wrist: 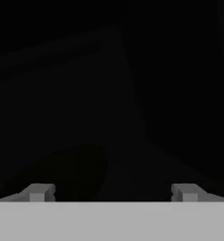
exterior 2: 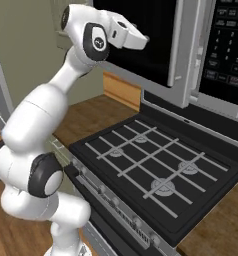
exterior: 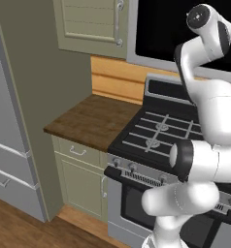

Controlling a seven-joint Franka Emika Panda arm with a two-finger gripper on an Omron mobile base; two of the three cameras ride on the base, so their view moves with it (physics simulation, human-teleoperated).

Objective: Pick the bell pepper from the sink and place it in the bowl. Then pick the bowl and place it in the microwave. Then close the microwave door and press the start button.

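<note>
My gripper (exterior 2: 141,39) is raised high in front of the microwave door (exterior 2: 141,55) and points at its black glass window. In the hand view the gripper (wrist: 113,193) is open, its fingertips (wrist: 37,192) wide apart with nothing between them and dark glass close ahead. The door's long grey handle (exterior 2: 183,55) stands just right of the hand. Beyond it is the microwave's black keypad panel (exterior 2: 226,40). I cannot tell whether the door is fully shut. The bell pepper, the bowl and the sink are out of view.
A black stove (exterior 2: 161,165) with grey grates sits directly under the microwave, with its knobs along the front edge. To its left are a brown wooden counter (exterior: 93,118), olive cabinets (exterior: 90,22) and a grey fridge (exterior: 8,145).
</note>
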